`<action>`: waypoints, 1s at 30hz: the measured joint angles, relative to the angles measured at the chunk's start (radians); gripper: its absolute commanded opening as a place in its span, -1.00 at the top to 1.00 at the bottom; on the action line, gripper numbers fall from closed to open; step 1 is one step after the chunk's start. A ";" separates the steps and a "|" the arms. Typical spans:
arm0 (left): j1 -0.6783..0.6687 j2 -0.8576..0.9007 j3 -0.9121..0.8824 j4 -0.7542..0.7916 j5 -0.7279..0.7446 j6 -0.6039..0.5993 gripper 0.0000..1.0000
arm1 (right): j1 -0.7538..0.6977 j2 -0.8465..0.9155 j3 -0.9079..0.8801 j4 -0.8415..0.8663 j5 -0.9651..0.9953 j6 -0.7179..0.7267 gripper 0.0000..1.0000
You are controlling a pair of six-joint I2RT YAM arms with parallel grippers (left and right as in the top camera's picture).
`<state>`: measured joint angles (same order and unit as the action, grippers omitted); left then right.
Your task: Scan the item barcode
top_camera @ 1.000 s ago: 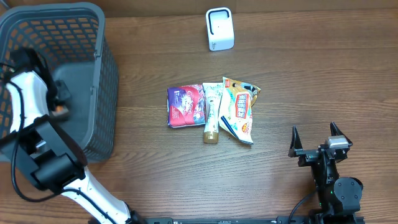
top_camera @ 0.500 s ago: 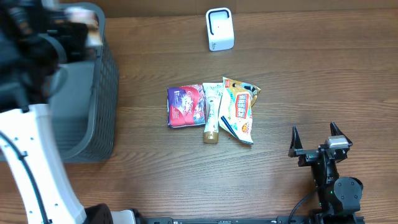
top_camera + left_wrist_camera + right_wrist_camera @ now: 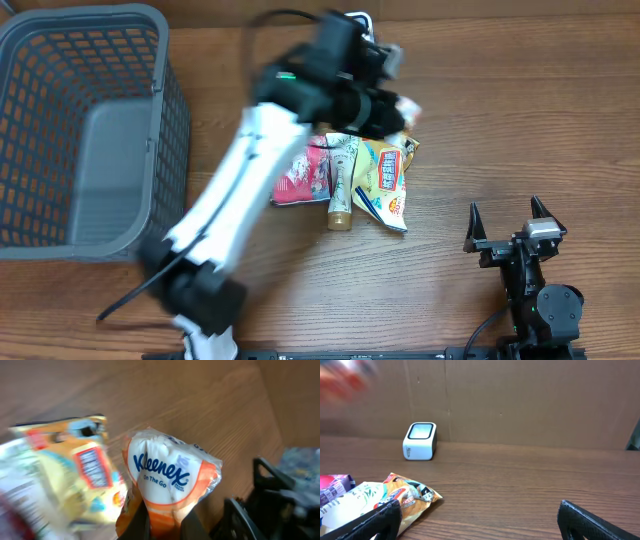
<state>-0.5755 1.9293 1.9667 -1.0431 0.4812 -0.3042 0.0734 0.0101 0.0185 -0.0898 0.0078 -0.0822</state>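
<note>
- Wooden table [image 3: 500, 120] carries the scanner [image 3: 420, 441] at its far edge.
- Our left gripper [image 3: 167, 527] is clamped on the tissue pack [image 3: 170, 472], held above mid-table, near the scanner.
- We should lay it on the table beside the other packs and let go.
- Our right gripper [image 3: 505, 208] stands wide open, empty, near the front right corner.

Likely a mock shop checkout, grey basket [image 3: 172, 130], white scanner [image 3: 420, 441], wooden table [image 3: 500, 120].
</note>
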 measured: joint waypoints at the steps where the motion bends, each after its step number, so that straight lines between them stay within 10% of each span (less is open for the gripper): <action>1: -0.035 0.044 0.000 0.014 -0.008 -0.015 0.92 | 0.000 0.000 0.000 0.000 0.000 0.000 -1.00; 13: -0.195 0.304 -0.014 0.040 -0.120 -0.140 0.72 | 0.000 0.000 0.000 0.000 0.000 0.000 -1.00; 19: -0.195 0.304 -0.014 0.038 -0.237 -0.147 0.05 | 0.000 0.000 0.000 0.000 0.000 0.000 -1.00; 30: -0.151 0.308 0.143 -0.135 -0.293 -0.115 -0.02 | 0.000 0.000 0.000 0.000 0.000 0.000 -1.00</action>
<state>-0.7265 2.2372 2.1094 -1.1778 0.1886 -0.4191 0.0734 0.0101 0.0185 -0.0895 0.0078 -0.0826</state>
